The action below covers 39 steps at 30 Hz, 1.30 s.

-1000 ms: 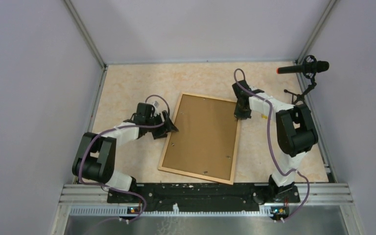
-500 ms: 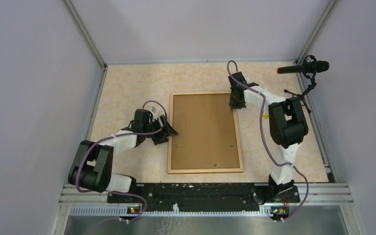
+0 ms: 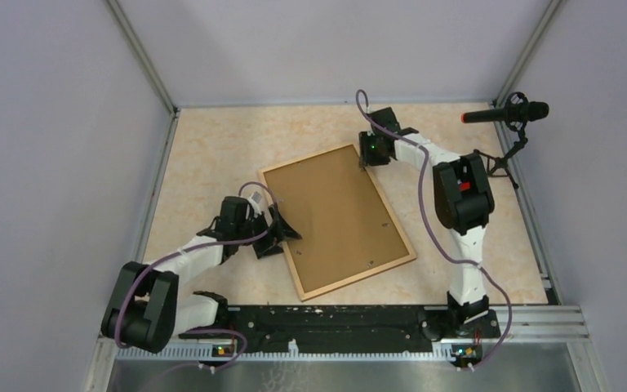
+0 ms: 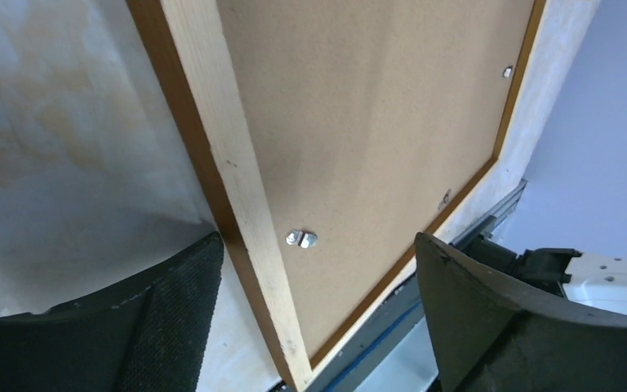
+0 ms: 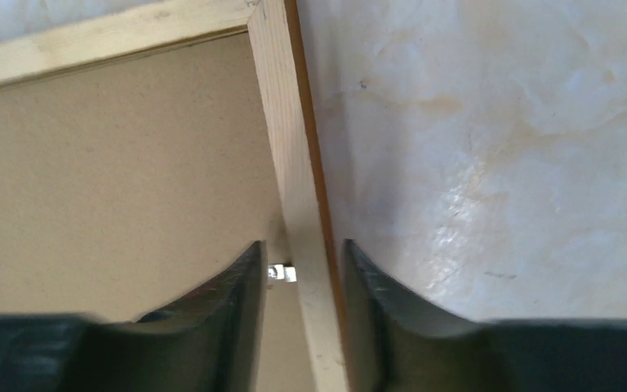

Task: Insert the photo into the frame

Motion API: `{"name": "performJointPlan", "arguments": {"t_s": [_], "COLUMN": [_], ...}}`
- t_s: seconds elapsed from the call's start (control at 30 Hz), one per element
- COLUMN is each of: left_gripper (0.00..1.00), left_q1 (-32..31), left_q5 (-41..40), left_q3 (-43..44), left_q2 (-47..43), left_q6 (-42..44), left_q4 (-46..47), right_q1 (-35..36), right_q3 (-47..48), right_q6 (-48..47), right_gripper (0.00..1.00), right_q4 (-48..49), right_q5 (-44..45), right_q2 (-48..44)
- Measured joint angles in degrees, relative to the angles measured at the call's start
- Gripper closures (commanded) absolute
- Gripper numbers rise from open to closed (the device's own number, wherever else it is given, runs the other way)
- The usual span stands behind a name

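The frame [image 4: 230, 171] lies face down and skewed on the tabletop [image 3: 212, 147], its brown backing board [image 3: 335, 216] uppermost inside the wooden rim, apparently so that the metal turn clips [image 4: 301, 238] can be reached; the photo is not in view, and whether it sits beneath the board cannot be told. With its arm stretched to the far corner, the right claw [image 5: 302, 245] has its fingers partly open astride the rim beside a clip, a position suited to steadying or pivoting the frame; the left claw [image 4: 317, 245], forearm low over the tabletop, has its fingers wide apart astride the left rim, gripping nothing
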Motion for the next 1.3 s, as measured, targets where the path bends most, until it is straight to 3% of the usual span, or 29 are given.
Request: {"name": "performJointPlan", "arguments": {"t_s": [0.13,0.3,0.4,0.63,0.8,1.03,1.3], "left_gripper": [0.01,0.01,0.01,0.06,0.11,0.20,0.26], "left_q1": [-0.5,-0.6,-0.6,-0.7,-0.8,-1.9,-2.5], "left_q5": [-2.0,-11.6,-15.1,-13.1,-12.7,-10.1,-8.1], "left_q3": [1.0,9.7,15.7,22.1,16.6,9.7,10.0], "left_q2": [-4.4,-8.9,-8.4,0.9,1.5,1.2,5.8], "left_q6": [2.1,7.4,9.4,9.0,7.3,5.2,5.2], "left_q4": [-6.8,-16.0,-16.3,-16.0,-17.4,-17.0,-13.8], "right_q1": [1.0,2.3,2.6,2.4,2.4,2.5,3.5], "right_q3": [2.0,-0.2,-7.1,-24.5,-34.2,-38.2,-39.9], "right_q6": [0.5,2.1,4.0,6.8,4.5,2.7,1.3], "right_gripper": [0.02,0.01,0.01,0.09,0.24,0.45,0.47], "right_q4": [-2.5,-7.1,-8.2,-7.8,-9.5,-9.9,-8.7], "right_q5": [2.3,10.6,13.0,6.4,3.3,1.7,1.1], "right_q2": [-0.2,-7.4,-18.1,-35.3,-36.0,-36.0,-35.4]}}
